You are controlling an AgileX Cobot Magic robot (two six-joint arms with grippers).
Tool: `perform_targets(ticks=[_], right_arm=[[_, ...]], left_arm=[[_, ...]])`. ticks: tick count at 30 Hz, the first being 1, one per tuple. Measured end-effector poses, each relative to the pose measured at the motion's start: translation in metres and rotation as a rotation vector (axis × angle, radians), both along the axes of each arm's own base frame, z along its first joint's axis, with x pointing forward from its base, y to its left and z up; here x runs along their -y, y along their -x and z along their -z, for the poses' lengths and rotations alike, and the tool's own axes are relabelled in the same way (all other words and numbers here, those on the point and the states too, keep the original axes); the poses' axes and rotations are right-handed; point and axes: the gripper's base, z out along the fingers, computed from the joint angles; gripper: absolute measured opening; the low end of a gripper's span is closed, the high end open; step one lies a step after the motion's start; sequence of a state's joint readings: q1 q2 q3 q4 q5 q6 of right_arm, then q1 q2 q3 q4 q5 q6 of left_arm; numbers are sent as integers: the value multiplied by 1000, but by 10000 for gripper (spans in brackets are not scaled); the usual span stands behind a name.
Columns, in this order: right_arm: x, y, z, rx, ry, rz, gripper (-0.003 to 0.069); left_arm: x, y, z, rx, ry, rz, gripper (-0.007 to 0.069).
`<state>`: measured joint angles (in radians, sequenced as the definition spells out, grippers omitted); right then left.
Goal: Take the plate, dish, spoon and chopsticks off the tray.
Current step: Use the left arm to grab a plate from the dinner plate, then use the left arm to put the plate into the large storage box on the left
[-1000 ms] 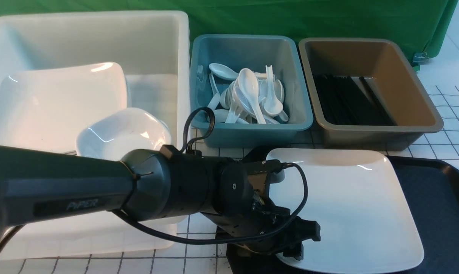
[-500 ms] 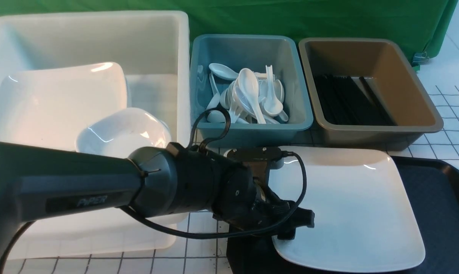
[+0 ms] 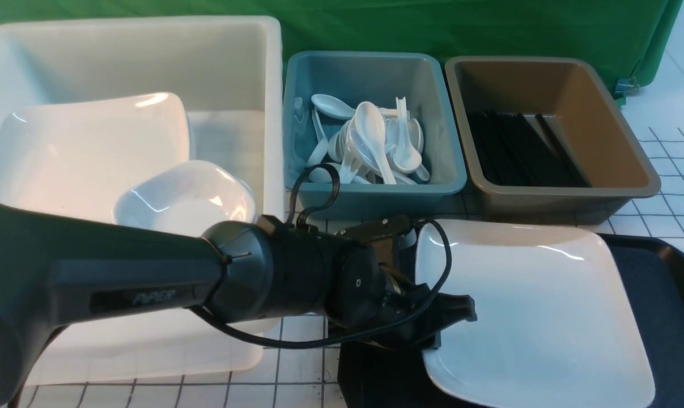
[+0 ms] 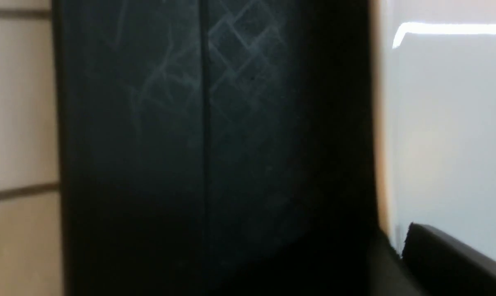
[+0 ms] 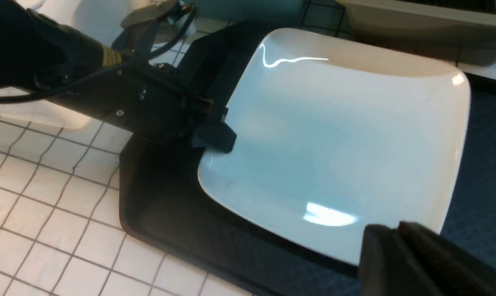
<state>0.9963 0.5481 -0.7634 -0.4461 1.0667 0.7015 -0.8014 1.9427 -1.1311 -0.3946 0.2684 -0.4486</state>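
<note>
The large white square plate (image 3: 540, 311) lies flat on the black tray (image 3: 665, 294). My left gripper (image 3: 445, 324) is shut on its left edge. The left wrist view shows the plate's rim (image 4: 445, 123) pinched at the gripper (image 4: 399, 240) over the tray's textured floor (image 4: 231, 123). The right wrist view shows the plate (image 5: 338, 135), the tray (image 5: 161, 205) and the left gripper (image 5: 220, 136). My right gripper (image 5: 389, 231) is shut and empty, well above the table. I see no spoon or chopsticks on the tray.
A big white tub (image 3: 228, 68) at the left holds another large plate (image 3: 86, 153) and a small white dish (image 3: 186, 198). A teal tub (image 3: 444, 141) holds several white spoons (image 3: 370, 141). A brown tub (image 3: 619, 124) holds black chopsticks (image 3: 517, 150). The tubs stand just behind the tray.
My left gripper has moved a little forward with the plate's edge in it. The plate has shifted right on the tray.
</note>
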Motion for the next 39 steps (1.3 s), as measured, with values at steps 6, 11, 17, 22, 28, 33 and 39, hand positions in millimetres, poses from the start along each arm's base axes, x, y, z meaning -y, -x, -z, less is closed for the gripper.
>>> perform_targets(ticks=[6,11,17,22,28,33,39], right_arm=[[0,0,0,0,0,0,51],[0,0,0,0,0,0,53],[0,0,0,2,2,-3,61],[0,0,0,7,11,-10,64],[0,0,0,8,13,-12,71],[0,0,0,9,15,-14,71],[0,0,0,9,15,-14,71]], left_arm=[[-5,6,-39,61,41,39,22],[-11,11,-78,161,102,58,13],[-15,15,-89,195,99,91,15],[-16,16,-91,188,92,101,15],[-23,24,-114,223,118,116,18],[-31,32,-143,299,175,112,20],[-41,33,-165,369,228,84,20]])
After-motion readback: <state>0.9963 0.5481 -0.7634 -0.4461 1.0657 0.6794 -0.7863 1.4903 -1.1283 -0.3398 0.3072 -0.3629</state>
